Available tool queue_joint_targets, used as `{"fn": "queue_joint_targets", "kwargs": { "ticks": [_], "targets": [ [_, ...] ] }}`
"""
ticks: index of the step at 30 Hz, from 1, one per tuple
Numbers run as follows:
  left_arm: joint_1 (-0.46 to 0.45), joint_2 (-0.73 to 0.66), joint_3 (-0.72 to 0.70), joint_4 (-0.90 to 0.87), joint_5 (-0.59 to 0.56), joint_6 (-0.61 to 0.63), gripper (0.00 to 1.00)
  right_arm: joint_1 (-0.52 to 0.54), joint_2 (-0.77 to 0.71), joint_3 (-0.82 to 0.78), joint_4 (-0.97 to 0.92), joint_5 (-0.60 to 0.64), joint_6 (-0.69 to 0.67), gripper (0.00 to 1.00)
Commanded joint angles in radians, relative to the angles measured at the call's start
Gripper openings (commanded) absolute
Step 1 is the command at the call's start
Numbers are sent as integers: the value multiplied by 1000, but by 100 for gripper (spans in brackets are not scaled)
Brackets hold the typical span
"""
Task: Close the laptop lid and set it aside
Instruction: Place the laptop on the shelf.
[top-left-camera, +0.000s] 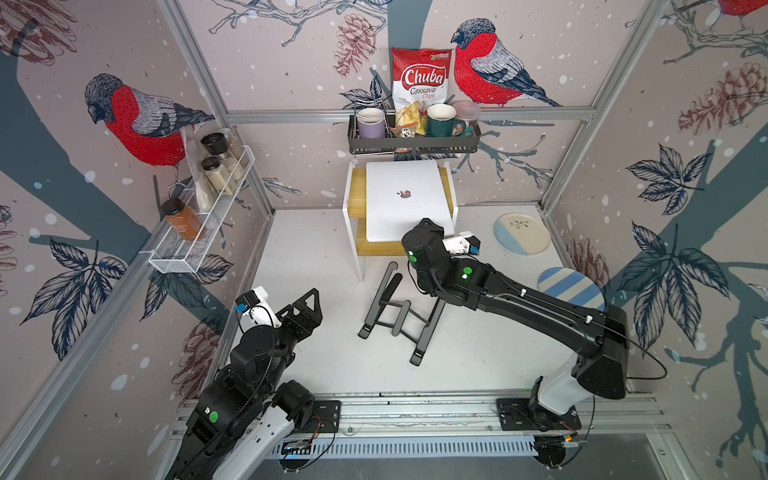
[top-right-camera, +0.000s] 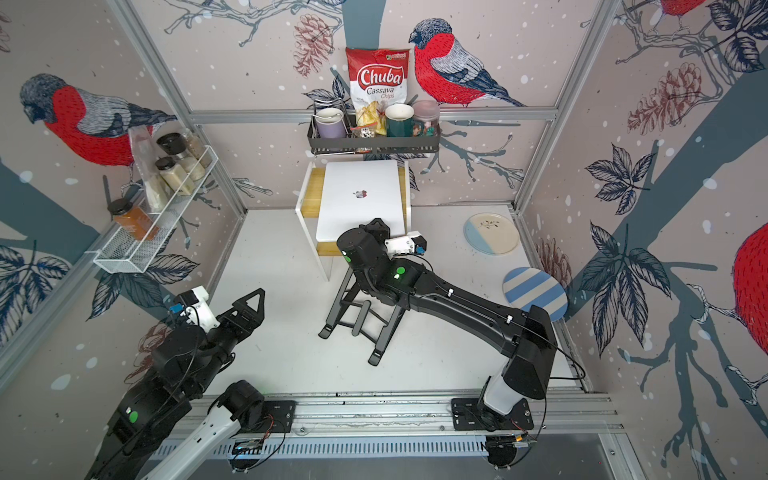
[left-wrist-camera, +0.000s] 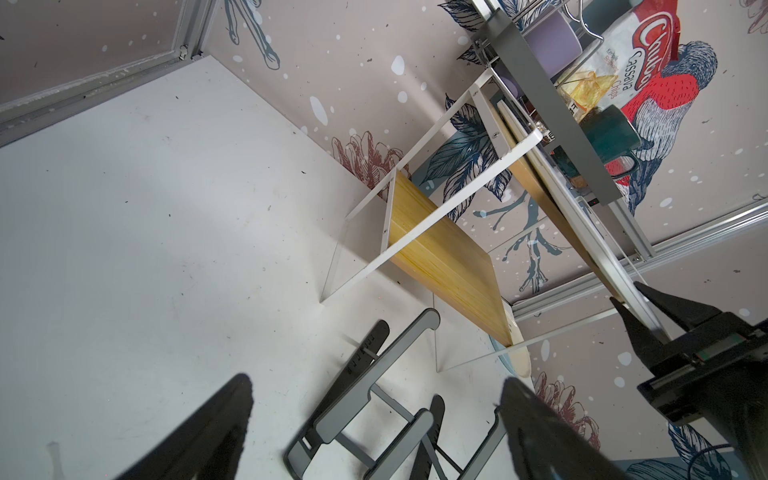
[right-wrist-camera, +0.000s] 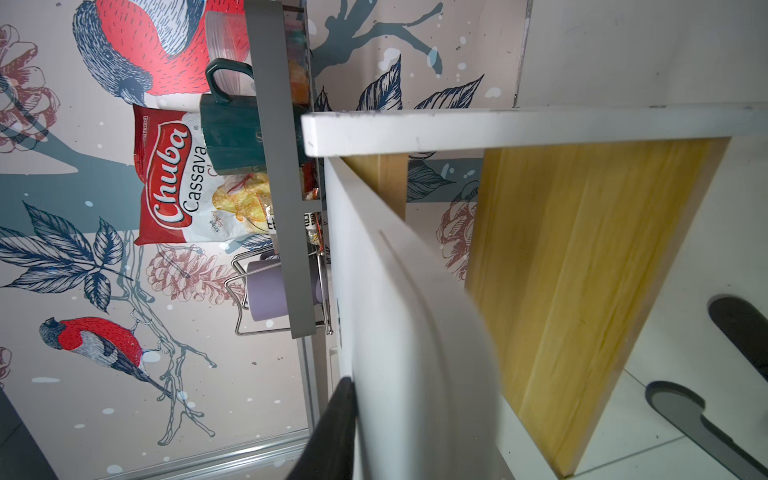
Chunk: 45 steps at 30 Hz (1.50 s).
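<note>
Two arms reach in from the near rail. The right arm stretches long and low over the counter (top-left-camera: 299, 249), wrist bent forward. That puts the right hand (left-wrist-camera: 626, 291) at the near right corner of the laptop (top-left-camera: 405, 199). Its fingers (left-wrist-camera: 681, 305) straddle that edge, one above and one below; I cannot tell whether they pinch it or sit slack around it.

The left arm is folded back at the near left. The left hand (top-left-camera: 311, 305) is raised off the counter and aimed toward the middle, fingers spread wide with nothing between them.

At the back centre, the laptop lies flat on the top tier of a white-framed wooden rack (top-left-camera: 356, 195). The laptop lid (top-right-camera: 357, 208) is down, logo facing up. The laptop's near edge appears to jut past the front of the top board, and its far edge sits just below a black wall basket (top-left-camera: 413, 144).

A black folding stand (top-left-camera: 399, 316) lies on the counter just in front of the rack, partly under the right forearm. Two plates (top-left-camera: 521, 232) sit to the right. Bare counter lies to the left of the rack and stand.
</note>
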<state>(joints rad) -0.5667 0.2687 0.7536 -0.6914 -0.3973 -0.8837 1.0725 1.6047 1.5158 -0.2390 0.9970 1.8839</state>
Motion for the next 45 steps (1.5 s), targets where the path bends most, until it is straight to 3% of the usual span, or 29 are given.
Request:
{"fn": "queue_joint_targets", "kwargs": {
  "ticks": [1, 15, 33, 45],
  "targets": [
    [-4, -1, -2, 0, -17, 4, 92, -7, 7, 0, 14, -1, 18, 31],
    [-4, 3, 0, 0, -19, 2, 92, -9, 61, 55, 48, -32, -31, 47],
    [-4, 3, 3, -2, -39, 11, 92, -19, 89, 70, 93, -39, -108, 54],
    [-4, 11, 8, -7, -57, 33, 93, -1, -76, -97, 191, -63, -356, 97]
  ]
}}
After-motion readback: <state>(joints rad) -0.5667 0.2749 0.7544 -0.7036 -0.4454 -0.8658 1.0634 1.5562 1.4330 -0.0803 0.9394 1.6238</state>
